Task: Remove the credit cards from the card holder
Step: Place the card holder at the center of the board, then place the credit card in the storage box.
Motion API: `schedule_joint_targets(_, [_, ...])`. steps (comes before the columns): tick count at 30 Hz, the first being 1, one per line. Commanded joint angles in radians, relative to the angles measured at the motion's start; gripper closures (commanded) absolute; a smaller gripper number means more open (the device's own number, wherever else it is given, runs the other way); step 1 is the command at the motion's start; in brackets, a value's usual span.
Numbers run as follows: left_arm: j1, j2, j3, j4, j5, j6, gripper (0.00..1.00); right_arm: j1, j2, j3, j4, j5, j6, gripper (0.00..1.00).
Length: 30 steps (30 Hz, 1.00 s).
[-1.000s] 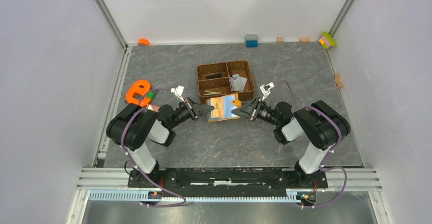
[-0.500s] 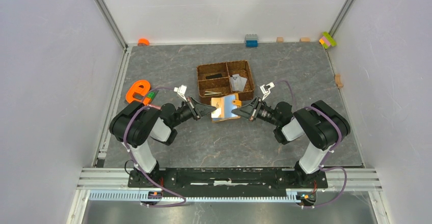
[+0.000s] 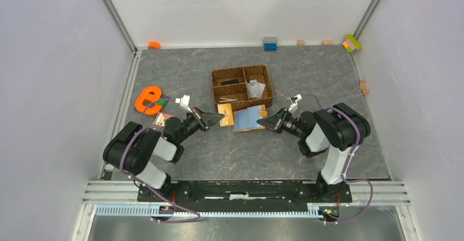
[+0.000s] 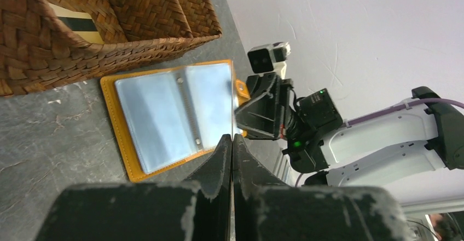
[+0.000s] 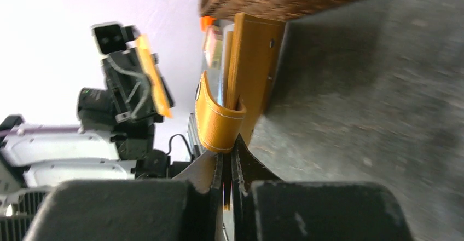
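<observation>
Extraction step, by my read: one card gets drawn out leftward while the other arm anchors the holder.

Left gripper (image 3: 219,118): jaws pinched together on a thin card (image 3: 225,114). The top view shows its orange-beige face. Its own wrist view has it edge-on, just a hairline above the fingertips. The card sits just left of the card holder (image 3: 249,119). I can't tell whether its right edge has cleared the pocket or touches the lining.

To do it well:
- Pull flat and straight left, along the pocket, with no twist. A tilted card will likely bind or drag the holder along.
- Lift only once the edge is free.
- Set it on bare table (image 3: 191,148) to the left, short of the orange e-shaped toy (image 3: 146,98).

Card holder: held open in the air above the middle of the table, just near of the woven tray (image 3: 213,90), lining up. It has an orange-tan border and a glossy pale blue-grey lining, with a middle seam carrying two small rivets. How many cards remain in the pockets I can't tell from here.

Right gripper (image 3: 262,121): jaws clamped on the snap tab (image 5: 216,118) at the holder's right edge, where the tab bows into a loop above the fingertips. That strap looks soft, so I'd expect some give. Hold steady and brace slightly right against the pull. Don't lift it higher, or the holder will probably fold shut on the remaining cards.
</observation>
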Motion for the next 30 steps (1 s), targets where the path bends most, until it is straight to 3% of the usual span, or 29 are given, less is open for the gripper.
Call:
schedule_joint_targets(1, [0.005, -0.081, -0.022, -0.058, -0.065, 0.088, 0.98, -0.035, 0.068, -0.021, 0.490, 0.010, 0.041, 0.90])
schedule_joint_targets(3, [0.004, -0.119, -0.031, -0.084, -0.079, 0.107, 0.98, -0.038, 0.048, -0.027, 0.432, 0.017, 0.006, 0.83])
schedule_joint_targets(7, [0.004, -0.178, -0.039, -0.127, -0.094, 0.135, 0.98, -0.040, -0.120, -0.038, 0.087, 0.071, -0.195, 0.67])
schedule_joint_targets(12, [-0.005, -0.214, -0.049, -0.114, -0.091, 0.148, 0.98, -0.038, -0.377, -0.051, -0.316, 0.220, -0.447, 0.32])
schedule_joint_targets(15, [-0.010, -0.226, -0.060, -0.081, -0.088, 0.152, 0.98, -0.036, -0.499, -0.083, -0.383, 0.283, -0.519, 0.12])
schedule_joint_targets(21, [-0.040, -0.284, -0.042, -0.175, -0.150, 0.199, 0.98, -0.001, -0.685, -0.117, -0.514, 0.422, -0.645, 0.10])
schedule_joint_targets(25, [-0.082, -0.381, 0.035, -0.438, -0.263, 0.284, 0.98, 0.008, -0.699, -0.126, -0.495, 0.427, -0.649, 0.10])
schedule_joint_targets(30, [-0.212, -0.508, 0.170, -0.803, -0.537, 0.385, 0.98, 0.008, -0.713, -0.138, -0.485, 0.425, -0.648, 0.11])
